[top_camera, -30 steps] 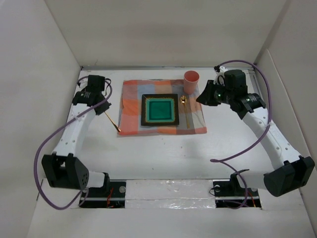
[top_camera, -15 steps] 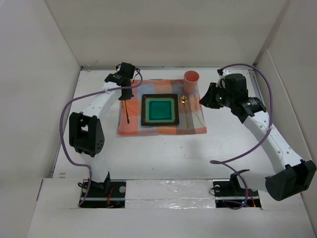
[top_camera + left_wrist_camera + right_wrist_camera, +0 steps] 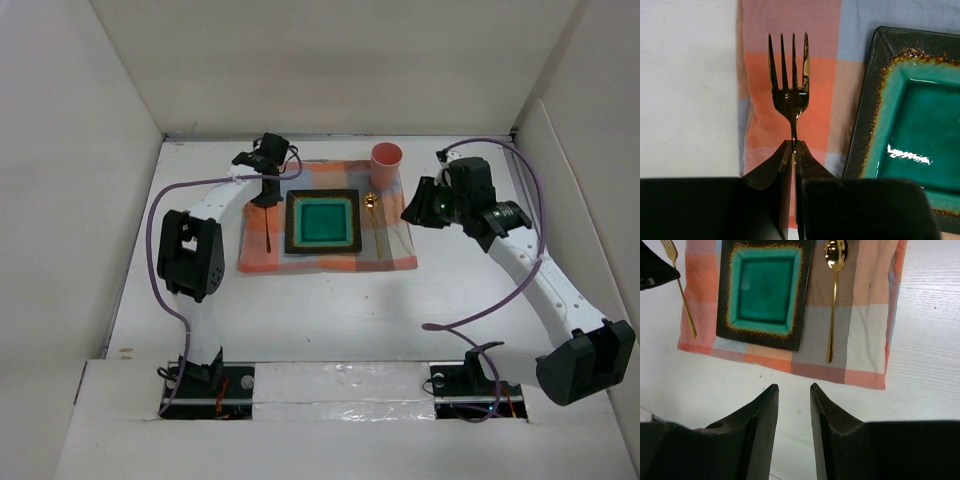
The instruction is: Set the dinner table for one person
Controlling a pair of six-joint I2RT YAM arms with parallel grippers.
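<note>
Dinner table (image 3: 330, 310): left pincer (image 3: 793, 144) clamps a gold fork (image 3: 789, 97) over the checked cloth (image 3: 816, 116); right pincer (image 3: 794, 392) hangs part-open, empty.

I've swung my left arm right and toward the far side. 1 second ago the left gripper (image 3: 793, 145) hung over bare table (image 3: 330, 310), left of the cloth (image 3: 258, 258), and the fork (image 3: 790, 95) dangled beyond the cloth's left edge. Now the fork is over the cloth's left strip, just beside the plate (image 3: 290, 222). The left arm's elbow has moved from the near-left corner to mid-left. The right gripper (image 3: 794, 386) has drifted slightly nearer.
</note>
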